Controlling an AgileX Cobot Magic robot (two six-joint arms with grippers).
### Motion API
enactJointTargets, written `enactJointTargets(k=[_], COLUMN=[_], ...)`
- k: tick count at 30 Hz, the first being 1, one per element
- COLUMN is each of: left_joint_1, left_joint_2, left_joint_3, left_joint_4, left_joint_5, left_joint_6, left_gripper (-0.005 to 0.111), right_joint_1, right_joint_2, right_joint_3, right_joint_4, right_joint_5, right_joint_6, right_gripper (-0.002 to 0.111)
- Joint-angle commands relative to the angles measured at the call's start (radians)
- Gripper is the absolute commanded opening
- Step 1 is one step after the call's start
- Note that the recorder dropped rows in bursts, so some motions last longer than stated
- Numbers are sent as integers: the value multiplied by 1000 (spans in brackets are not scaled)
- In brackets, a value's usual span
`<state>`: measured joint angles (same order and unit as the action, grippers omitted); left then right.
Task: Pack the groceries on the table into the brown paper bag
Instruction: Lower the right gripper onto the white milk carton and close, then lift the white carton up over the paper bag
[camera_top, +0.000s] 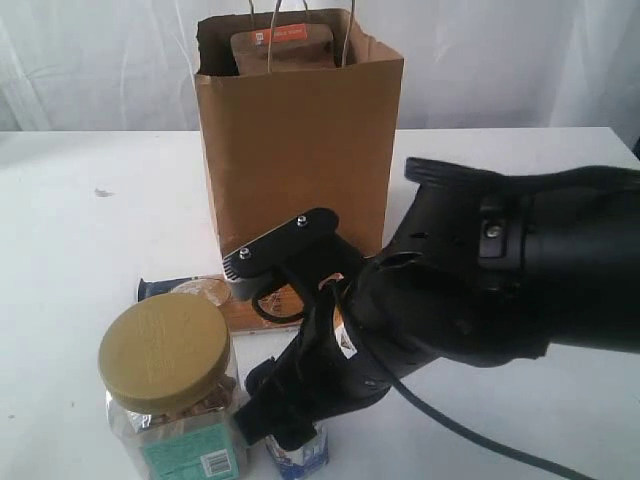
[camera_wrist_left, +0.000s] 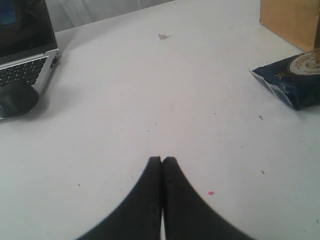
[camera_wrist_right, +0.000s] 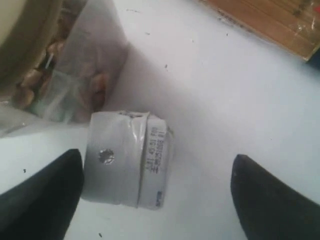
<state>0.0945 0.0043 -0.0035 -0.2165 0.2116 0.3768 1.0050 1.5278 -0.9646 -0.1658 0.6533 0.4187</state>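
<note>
Right wrist view: state of the end effector? (operator)

My right gripper (camera_wrist_right: 156, 156) is spread wide. The small white-blue carton (camera_wrist_right: 127, 160) stands on the table (camera_wrist_right: 210, 85) between my fingers, gripped by neither. It sits closer to one finger than the other. My left gripper (camera_wrist_left: 161, 165) is closed on nothing, over bare table. (arm)

Location of the remaining items? (operator)

The clear jar (camera_top: 170, 390) is just beside the carton, at the near edge of the exterior view. The spaghetti packet (camera_wrist_left: 292, 80) lies flat at the foot of the brown paper bag (camera_top: 300, 130). The brown orange-labelled pouch (camera_top: 282, 50) is in the bag and shows at its mouth. (arm)

Hazards from this position? (operator)

Four, by my judgement.
1. Off-centre closure: the nearer finger would meet the carton first and could shove or twist it, leaving a corner grip.
2. Jar contact: the finger on the jar side has little clearance and could nudge or tip the jar.
3. Excess force: the carton looks thin-walled and may buckle or leak.
4. Insertion: the pouch takes up much of the opening, so the carton could catch on the rim or handles (camera_top: 349, 30). My arm is close to the bag and could push it over. (arm)
</note>
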Motion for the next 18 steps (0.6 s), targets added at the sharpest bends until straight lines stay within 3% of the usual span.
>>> enactJointTargets(k=[1,7,13,18], left_joint_1=[2,2,2,2], left_joint_2=[-4,-4,-4,-4], left_joint_3=[3,3,3,3], left_joint_4=[-3,-3,-3,-3], left_joint_5=[-2,-2,-2,-2], left_joint_6=[-2,-2,-2,-2], left_gripper=[0,0,0,0], right_joint_1=[-7,-7,-7,-7], right_joint_2=[25,58,58,58], right_joint_3=[-5,-5,-5,-5], right_joint_4=[-8,-8,-10,-8], right_joint_5=[-43,-65,-67,-63], right_joint_6=[5,5,3,1], right_gripper=[74,72,56,51])
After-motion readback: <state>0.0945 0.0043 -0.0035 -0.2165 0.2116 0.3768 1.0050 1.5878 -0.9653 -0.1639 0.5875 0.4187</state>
